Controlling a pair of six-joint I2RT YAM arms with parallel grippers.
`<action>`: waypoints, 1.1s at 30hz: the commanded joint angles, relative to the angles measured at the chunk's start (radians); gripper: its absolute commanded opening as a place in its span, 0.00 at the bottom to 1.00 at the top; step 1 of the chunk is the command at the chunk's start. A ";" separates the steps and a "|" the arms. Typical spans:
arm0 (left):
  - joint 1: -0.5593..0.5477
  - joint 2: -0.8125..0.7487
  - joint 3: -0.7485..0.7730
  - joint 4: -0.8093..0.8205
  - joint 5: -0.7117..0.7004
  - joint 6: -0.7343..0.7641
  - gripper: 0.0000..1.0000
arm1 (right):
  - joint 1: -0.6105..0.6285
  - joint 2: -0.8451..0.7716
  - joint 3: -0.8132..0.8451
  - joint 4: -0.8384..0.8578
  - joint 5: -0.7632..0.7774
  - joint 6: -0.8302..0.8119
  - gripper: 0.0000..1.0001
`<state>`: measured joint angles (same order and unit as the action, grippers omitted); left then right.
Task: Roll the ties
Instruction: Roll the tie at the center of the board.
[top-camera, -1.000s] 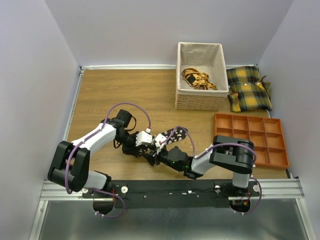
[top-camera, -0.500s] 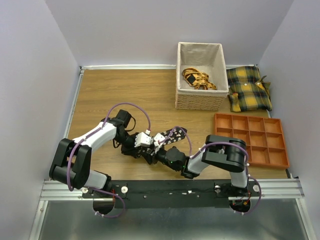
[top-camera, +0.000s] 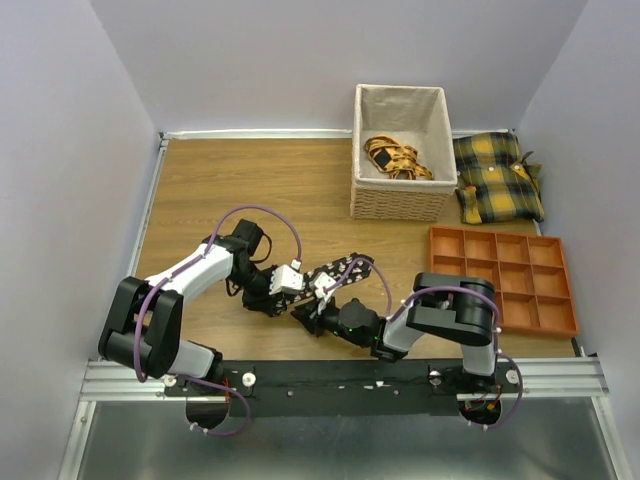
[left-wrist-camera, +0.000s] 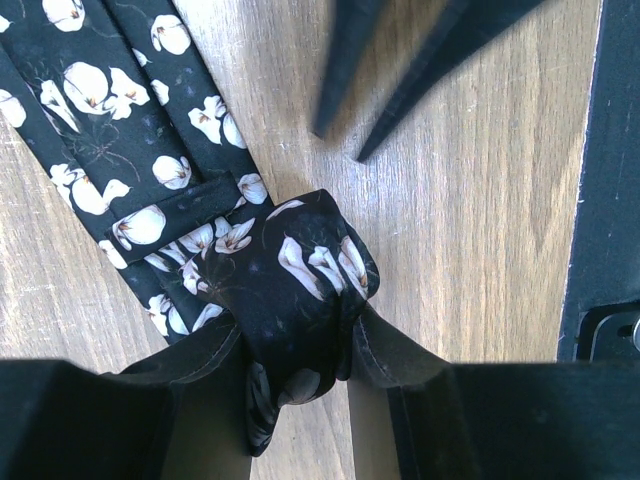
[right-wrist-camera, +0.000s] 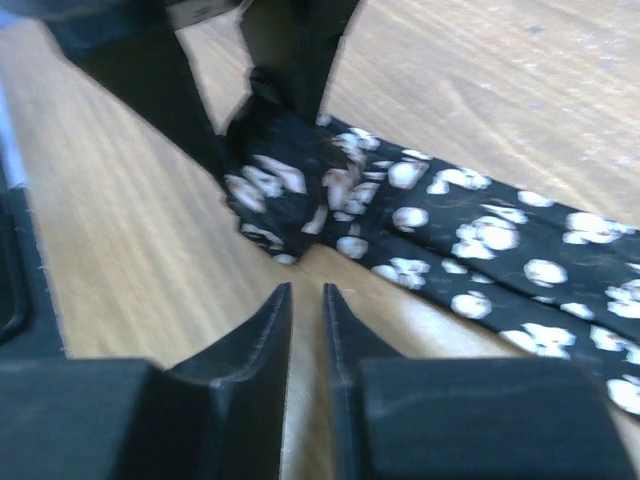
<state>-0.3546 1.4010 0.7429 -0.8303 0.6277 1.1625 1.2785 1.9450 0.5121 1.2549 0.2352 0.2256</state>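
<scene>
Pale walls close in a wooden table (top-camera: 200, 180). From above, a lined wicker basket (top-camera: 400, 205) stands at the far edge. Plaid cushions (top-camera: 498, 178) fill the far right corner, and an orange compartment tray (top-camera: 495, 233) lies along the right edge. Both arms meet in the near half of the table, about midway between its left and right edges. They meet over a flowered black tie (top-camera: 345, 268), whose flat length runs off toward the tray. The left gripper (top-camera: 292, 292) and right gripper (top-camera: 315, 300) sit tip to tip there.

The left wrist view shows the left gripper (left-wrist-camera: 295, 375) clamped on a small coil at the end of the tie (left-wrist-camera: 300, 280), one finger on each side. The rest of the strip lies flat on the wood. The right gripper (left-wrist-camera: 340, 145) hovers just beside the coil without touching it.

In the right wrist view, the right gripper (right-wrist-camera: 305, 295) has its jaws nearly together, with a thin slit between them and nothing in it. The coil of the tie (right-wrist-camera: 290, 195) lies just ahead. The view is blurred, so the tips may or may not touch the wood.

Rolling looks barely begun, since only the end is wound. The next move likely calls for turning the coil along the strip while the free gripper steadies the fabric and keeps the roll tight.
</scene>
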 joint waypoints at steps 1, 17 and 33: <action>-0.001 -0.005 0.015 -0.004 0.004 -0.011 0.42 | 0.060 0.012 0.051 -0.006 0.009 0.061 0.22; -0.001 -0.013 -0.002 0.016 0.001 -0.024 0.44 | 0.068 0.117 0.058 0.089 0.193 0.305 0.12; -0.003 -0.016 -0.020 0.056 -0.040 -0.061 0.54 | 0.047 0.152 0.112 0.063 0.254 0.434 0.08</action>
<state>-0.3553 1.4006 0.7383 -0.7902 0.5995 1.1114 1.3411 2.0785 0.6189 1.2922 0.4168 0.5755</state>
